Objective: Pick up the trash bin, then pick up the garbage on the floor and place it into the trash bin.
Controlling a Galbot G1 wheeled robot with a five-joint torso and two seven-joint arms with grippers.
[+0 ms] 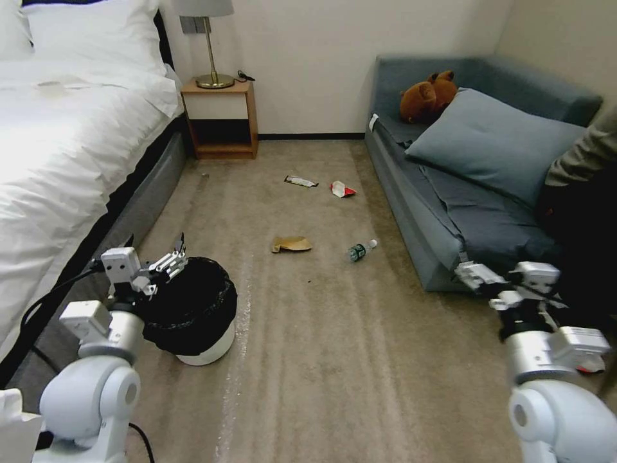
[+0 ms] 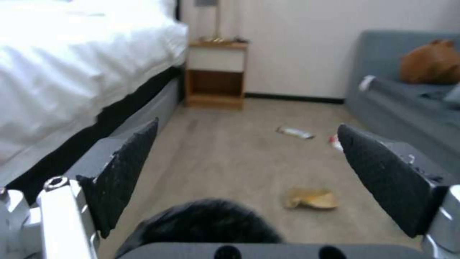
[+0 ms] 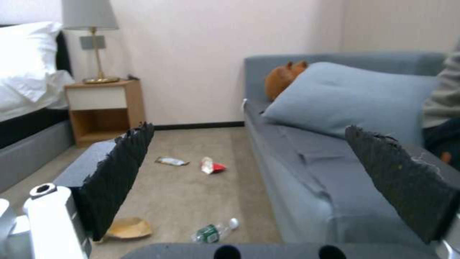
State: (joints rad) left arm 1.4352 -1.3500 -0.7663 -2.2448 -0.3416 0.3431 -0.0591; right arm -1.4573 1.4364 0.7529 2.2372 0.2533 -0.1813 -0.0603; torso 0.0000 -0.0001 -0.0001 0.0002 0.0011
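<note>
Nearest the head camera, the left gripper (image 1: 168, 260) hovers just above the near-left rim of the small round white trash bin lined with a crinkly black plastic bag (image 1: 193, 312), which stands on the beige carpet (image 1: 334, 360) close beside the white-sheeted bed (image 1: 71, 128). Its dark pads (image 2: 125, 169) are spread wide in the left wrist view, with the black bag (image 2: 206, 223) just below them and nothing gripped. The right gripper (image 1: 479, 275) moves by the front of the grey-blue sofa (image 1: 463, 212), also spread and empty. Judged from this, the first step, picking up the bin, is in hand and not yet done. The next move calls for lowering the left gripper so one pad goes inside the rim and one outside, then closing firmly on rim and bag. All the garbage lies on the carpet beyond the bin: the clear bottle with green label and white cap (image 1: 362, 250) near the sofa, the crumpled brown paper (image 1: 290, 244) beside it, the red-white wrapper (image 1: 342, 189) and the flat white-silver snack wrapper (image 1: 300, 182) farther off.
</note>
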